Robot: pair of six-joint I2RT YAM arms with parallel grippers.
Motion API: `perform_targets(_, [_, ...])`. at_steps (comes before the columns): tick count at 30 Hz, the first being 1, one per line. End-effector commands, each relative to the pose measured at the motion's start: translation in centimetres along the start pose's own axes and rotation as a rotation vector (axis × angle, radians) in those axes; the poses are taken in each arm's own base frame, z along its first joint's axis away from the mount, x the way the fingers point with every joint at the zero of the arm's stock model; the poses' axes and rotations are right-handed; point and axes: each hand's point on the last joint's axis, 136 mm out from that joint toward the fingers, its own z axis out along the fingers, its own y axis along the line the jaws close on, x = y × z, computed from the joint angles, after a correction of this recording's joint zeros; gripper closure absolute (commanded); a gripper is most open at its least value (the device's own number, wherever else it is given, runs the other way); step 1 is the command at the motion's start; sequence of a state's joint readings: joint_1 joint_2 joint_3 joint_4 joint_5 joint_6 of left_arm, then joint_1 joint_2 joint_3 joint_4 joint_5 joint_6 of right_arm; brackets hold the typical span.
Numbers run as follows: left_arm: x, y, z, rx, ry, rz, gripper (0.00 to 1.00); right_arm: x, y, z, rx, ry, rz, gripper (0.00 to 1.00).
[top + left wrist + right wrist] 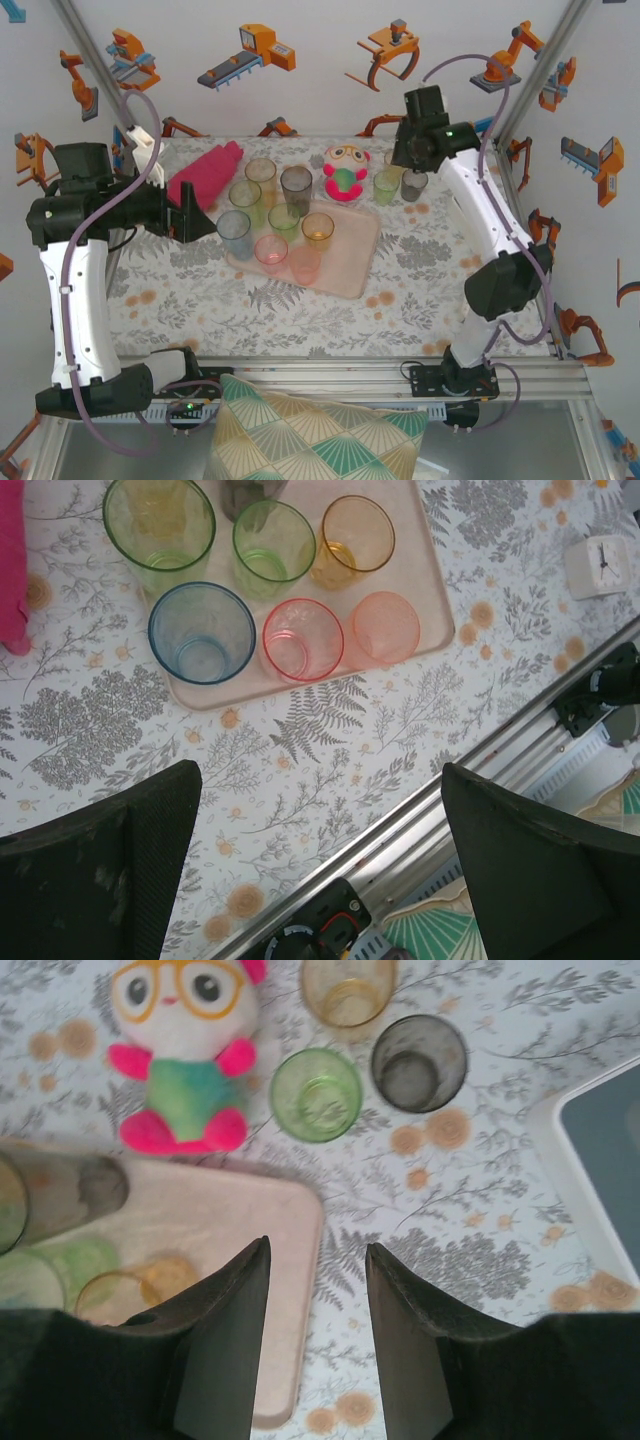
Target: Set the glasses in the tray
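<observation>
Three stood off the tray (pixel 280 1220), all ahead of my R gripper (pixel 316 1340): green glass (pixel 317 1093) just past the fingertips, grey glass (pixel 418 1062) near it to the right, amber glass (pixel 348 988) farther out behind both; plush toy (pixel 185 1055) sat ahead-left, close to the green glass; tray corner lay under and left of the R fingers. R fingers were parted by a narrowish gap w/ nothing between them.

L gripper (pixel 320 870) was spread wide, empty, over bare tablecloth (pixel 300 780); tray's near edge lay ahead of it. Inside the tray, nearest row L to R: blue glass (pixel 201 632), pink glass (pixel 303 639), pale orange glass (pixel 386 627); behind those a big green tumbler (pixel 159 522), smaller green tumbler (pixel 273 542), and an orange-amber tumbler (pixel 357 535); all upright. Magenta cloth (pixel 10 560) was ahead-left of the L gripper, beside the tray; cdn't tell if it touched the rim.
</observation>
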State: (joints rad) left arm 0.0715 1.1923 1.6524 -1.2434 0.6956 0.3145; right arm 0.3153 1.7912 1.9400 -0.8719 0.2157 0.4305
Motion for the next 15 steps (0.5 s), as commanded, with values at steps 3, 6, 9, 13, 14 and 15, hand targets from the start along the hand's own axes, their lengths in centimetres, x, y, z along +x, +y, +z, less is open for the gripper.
perform_targets(3, [0.4, -1.1, 0.2, 0.063, 0.028, 0.034, 0.03, -0.4, -2.9, 4.7, 0.044, 0.072, -0.004, 0.57])
perform_targets(6, [0.6, -0.6, 0.7, 0.047, 0.052, 0.030, 0.03, -0.8, -4.3, 6.9, 0.058, 0.087, 0.024, 0.58])
perform_targets(9, [0.8, -0.5, 1.0, 0.040, 0.067, 0.037, 0.03, -1.1, -5.4, 8.6, 0.074, 0.096, 0.040, 0.58])
perform_targets(13, [0.8, -0.6, 1.2, 0.048, 0.076, 0.039, 0.03, -1.2, -6.4, 10.6, 0.087, 0.118, 0.057, 0.58])
perform_targets(14, [0.8, -0.6, 1.2, 0.048, 0.075, 0.040, 0.03, -1.1, -6.8, 11.1, 0.096, 0.126, 0.056, 0.59])
perform_targets(15, [0.9, -0.6, 1.3, 0.047, 0.078, 0.038, 0.03, -0.9, -7.1, 11.6, 0.103, 0.139, 0.056, 0.59])
